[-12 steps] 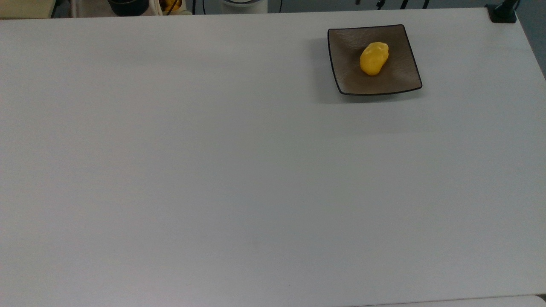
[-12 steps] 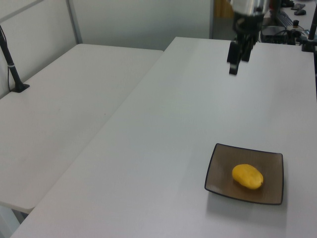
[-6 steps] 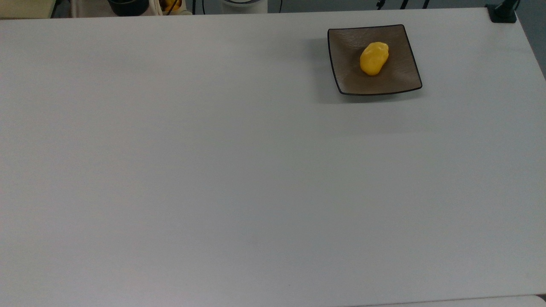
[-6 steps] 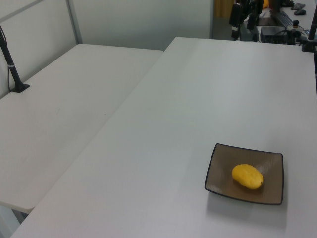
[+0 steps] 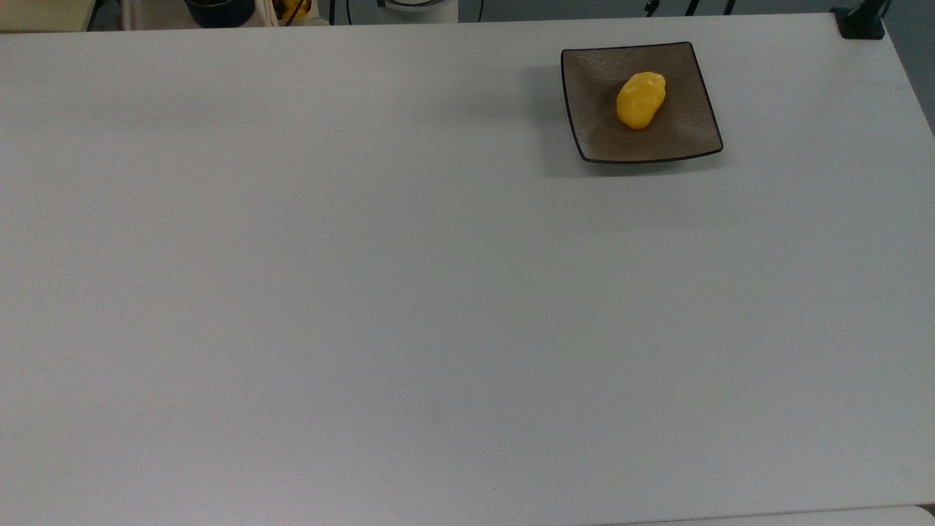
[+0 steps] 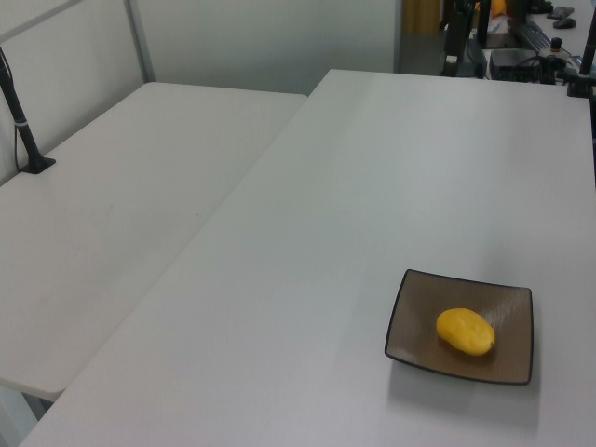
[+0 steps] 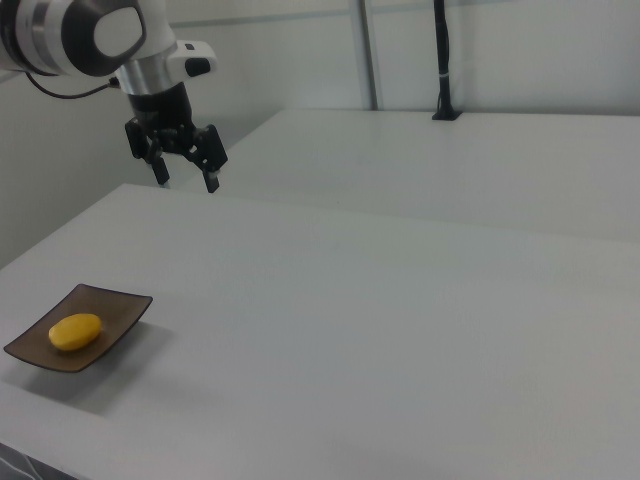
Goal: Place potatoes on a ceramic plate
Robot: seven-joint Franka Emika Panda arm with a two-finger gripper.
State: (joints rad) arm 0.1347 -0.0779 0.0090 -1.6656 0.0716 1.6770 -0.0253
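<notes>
Potato: the yellow potato [image 5: 640,100] lay in the dished centre of the square ceramic plate [image 5: 682,135].
Plate: sat near a far corner of the white worktop [image 5: 409,292].
Tool: the tool [image 7: 185,170] hung released, fingers spread, empty, well apart from the plate.
Risk: little remained, in my judgement; only a careless sweep back past the plate could knock the rounded potato rolling off.

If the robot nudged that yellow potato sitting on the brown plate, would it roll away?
Probably not far. The potato is oval and lumpy, so it would likely wobble rather than roll straight. It lies in the dished centre of the plate, whose upturned corners may hold it in. Its smooth skin looks somewhat slippery for the hand, which hangs open, away from it.
</notes>
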